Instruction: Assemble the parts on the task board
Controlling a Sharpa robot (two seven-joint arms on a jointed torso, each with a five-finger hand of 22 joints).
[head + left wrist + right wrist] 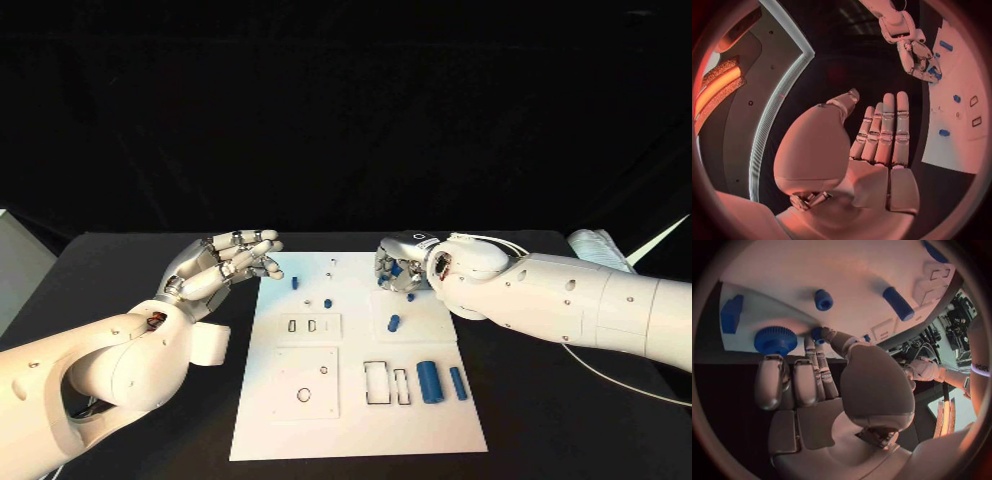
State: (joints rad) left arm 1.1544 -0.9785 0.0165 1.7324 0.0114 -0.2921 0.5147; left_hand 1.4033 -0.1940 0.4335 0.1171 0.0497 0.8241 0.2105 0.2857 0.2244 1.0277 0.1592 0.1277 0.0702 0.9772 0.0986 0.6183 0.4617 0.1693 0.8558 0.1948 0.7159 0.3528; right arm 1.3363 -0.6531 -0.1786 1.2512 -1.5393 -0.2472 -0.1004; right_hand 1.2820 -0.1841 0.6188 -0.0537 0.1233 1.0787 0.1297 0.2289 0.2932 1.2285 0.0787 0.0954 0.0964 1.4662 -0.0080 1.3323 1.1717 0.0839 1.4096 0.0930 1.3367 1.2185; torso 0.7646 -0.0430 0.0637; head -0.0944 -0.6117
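Observation:
The white task board [361,420] lies in the middle of the black table. My right hand [407,262] is curled down over its far right part. In the right wrist view its thumb and a finger pinch a small blue peg [819,333] that stands on the board [848,270]. Beside it sit a blue knurled disc [775,340], a blue block [731,314], another peg [824,299] and a blue cylinder [898,303]. My left hand [231,262] hovers at the board's far left corner, fingers partly bent and close together, holding nothing.
Two long blue cylinders [430,378] [457,383] lie near the board's right edge, beside rectangular slots [387,382]. Small blue parts [294,283] [327,300] [394,322] are spread over the far half. A white bundle [599,245] lies at the table's far right.

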